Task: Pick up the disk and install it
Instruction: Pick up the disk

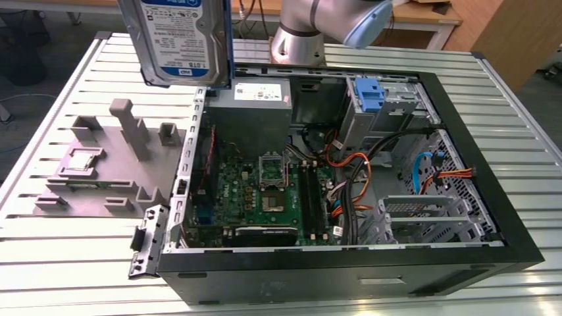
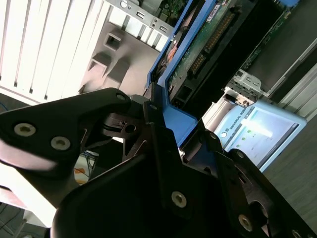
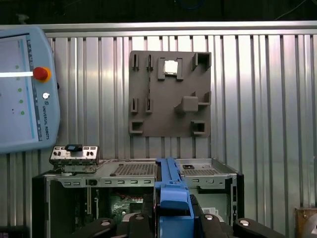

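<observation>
Disk (image 1: 180, 41) is off the table, hanging upright above the rear corner of the open computer case (image 1: 491, 217). Gripper (image 3: 172, 218) is clamped on its blue bracket (image 3: 173, 193), though pad contact seems partly hidden. Pick-up done; installing in the case remains.

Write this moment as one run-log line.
gripper: shut on disk | disk: held in air, outside computer case | install: not done

This looks like a robotics lab: I stand on a slatted aluminium table (image 1: 70, 257) carrying an opened computer case (image 1: 351, 271) and a grey fixture plate (image 1: 97, 189), my teach pendant (image 3: 20, 99) near them, wooden furniture (image 1: 509, 33) behind.
</observation>
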`<act>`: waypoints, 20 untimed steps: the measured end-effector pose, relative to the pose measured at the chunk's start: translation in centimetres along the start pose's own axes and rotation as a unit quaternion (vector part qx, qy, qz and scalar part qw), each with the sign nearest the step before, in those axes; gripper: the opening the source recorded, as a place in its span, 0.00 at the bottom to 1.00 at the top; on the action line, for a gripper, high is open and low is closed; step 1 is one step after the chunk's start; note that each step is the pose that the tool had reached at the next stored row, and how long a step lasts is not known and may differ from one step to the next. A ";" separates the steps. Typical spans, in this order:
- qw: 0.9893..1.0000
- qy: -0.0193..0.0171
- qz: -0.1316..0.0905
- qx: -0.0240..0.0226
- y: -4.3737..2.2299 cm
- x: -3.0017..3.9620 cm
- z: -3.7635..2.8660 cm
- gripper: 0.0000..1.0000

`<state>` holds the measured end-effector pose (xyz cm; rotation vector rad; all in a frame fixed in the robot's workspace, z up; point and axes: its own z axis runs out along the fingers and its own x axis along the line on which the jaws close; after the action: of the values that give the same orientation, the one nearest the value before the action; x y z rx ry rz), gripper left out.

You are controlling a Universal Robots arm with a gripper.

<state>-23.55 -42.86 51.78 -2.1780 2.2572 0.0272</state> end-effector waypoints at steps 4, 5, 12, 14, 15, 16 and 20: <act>1.000 0.000 0.000 0.000 -0.92 -0.03 0.01 0.36; 1.000 0.000 0.000 0.000 -1.15 -0.04 0.01 0.36; 1.000 0.000 0.000 0.000 -2.95 -0.10 0.06 0.36; 1.000 0.000 0.000 0.000 -3.48 -0.12 0.08 0.36; 1.000 0.000 0.000 0.000 -3.77 -0.13 0.10 0.36; 1.000 0.000 0.000 0.000 -4.04 -0.14 0.13 0.36; 1.000 0.000 0.000 0.000 -4.93 -0.16 0.26 0.36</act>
<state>-18.62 -42.87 51.48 -2.1781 2.2572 0.0272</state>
